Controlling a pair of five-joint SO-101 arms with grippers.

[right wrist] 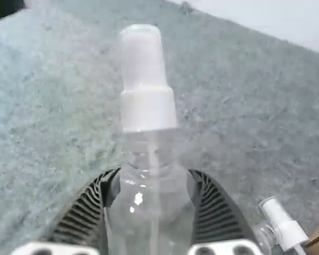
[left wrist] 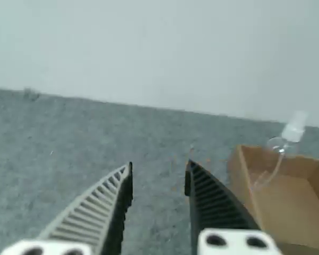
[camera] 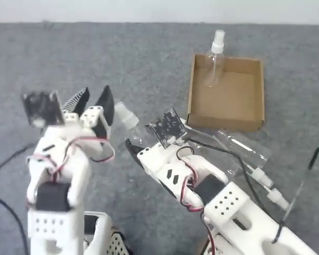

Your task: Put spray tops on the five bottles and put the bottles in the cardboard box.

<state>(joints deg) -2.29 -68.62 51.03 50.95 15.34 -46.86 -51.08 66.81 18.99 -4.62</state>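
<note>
My right gripper (right wrist: 149, 212) is shut on a clear bottle (right wrist: 149, 186) that carries a white spray top (right wrist: 144, 79). In the high view this bottle (camera: 128, 121) sits held near the middle of the carpet, beside the left arm. My left gripper (camera: 95, 93) stands open and holds nothing, its fingertips (left wrist: 126, 175) apart above the carpet. The cardboard box (camera: 255, 101) lies at the back right. One capped bottle (camera: 215, 61) leans inside it against the far wall. The box (left wrist: 303, 202) and that bottle (left wrist: 287, 138) also show beyond the left gripper.
Clear bottles (camera: 242, 144) lie on the carpet in front of the box, with white spray tops (camera: 261, 178) nearer the right arm. Another spray top (right wrist: 280, 226) lies close to the right gripper. A black cable (camera: 300, 188) runs past them. Open carpet stretches to the far left.
</note>
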